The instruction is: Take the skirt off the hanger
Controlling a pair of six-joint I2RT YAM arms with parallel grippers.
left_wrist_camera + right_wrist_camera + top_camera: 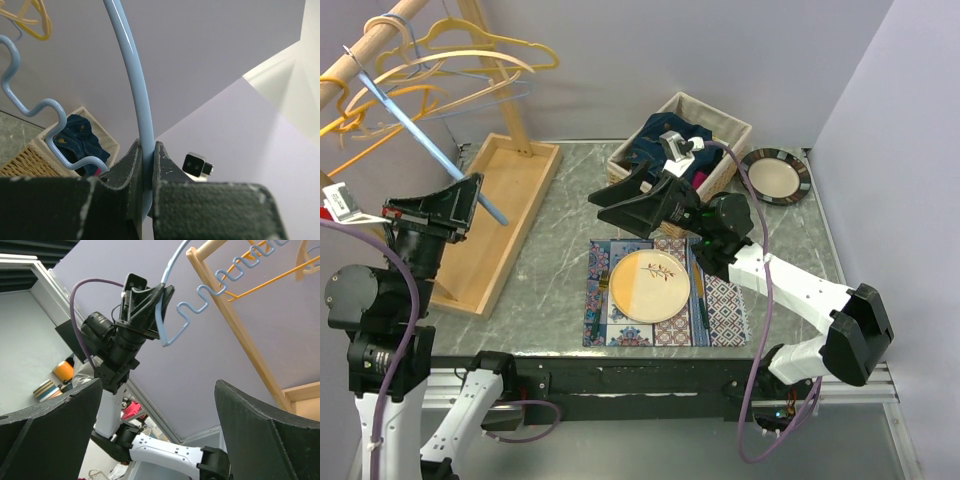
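Observation:
My left gripper [472,190] is shut on a bare light-blue wire hanger [430,150], which slants up to the wooden rod at the top left. No cloth hangs on it. In the left wrist view the fingers [127,165] pinch the blue wire of the hanger [131,75]. A dark blue denim garment [650,140], apparently the skirt, lies in the wicker basket [720,125]. My right gripper [603,195] hovers open and empty left of the basket. In its wrist view the right gripper [159,381] faces the left gripper [160,305] and the hanger [165,285].
A wooden rack holds several yellow and orange hangers [430,50] over a long wooden tray base [490,220]. A patterned placemat with a cream plate [648,285] lies in front of me. A dark-rimmed plate [775,177] sits right of the basket.

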